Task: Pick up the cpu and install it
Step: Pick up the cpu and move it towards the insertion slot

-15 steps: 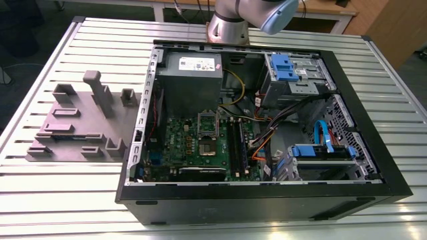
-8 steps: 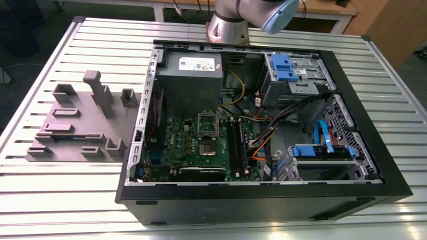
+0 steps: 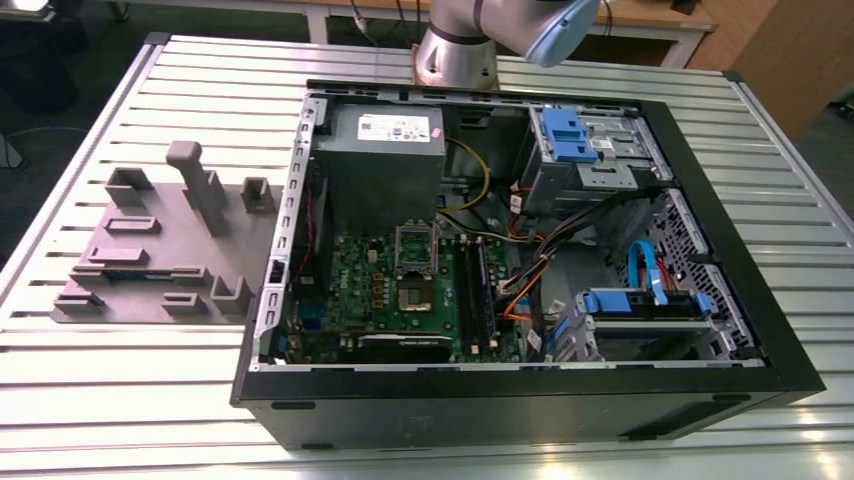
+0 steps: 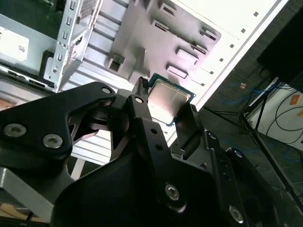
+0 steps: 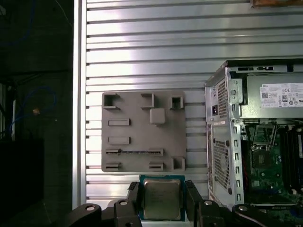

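The gripper's (image 5: 162, 191) two black fingers (image 5: 134, 201) stand at a narrow gap, closed against opposite edges of the cpu (image 5: 161, 198), a small, flat, square chip with a silver-grey metal top and a green rim. In both wrist views the cpu (image 4: 168, 99) sits clamped between the fingers (image 4: 142, 111), held in the air above the table, outside the computer case.

Below lies the ribbed, silver aluminium table (image 3: 134, 400). On it rest a flat grey fixture plate with raised blocks and slots (image 5: 143, 130) and, just beside it, an open black computer case (image 3: 534, 400). Inside the case are a green motherboard (image 3: 387, 290) with a silver rectangular socket frame (image 3: 416, 245), a grey power supply box (image 3: 380, 150) and blue drive brackets (image 3: 567, 135). The arm's silver base (image 3: 454, 55) rises at the table's far edge. Beyond the table are a dark floor with loose blue cables (image 4: 246, 94) and pale wooden furniture (image 3: 774, 50).
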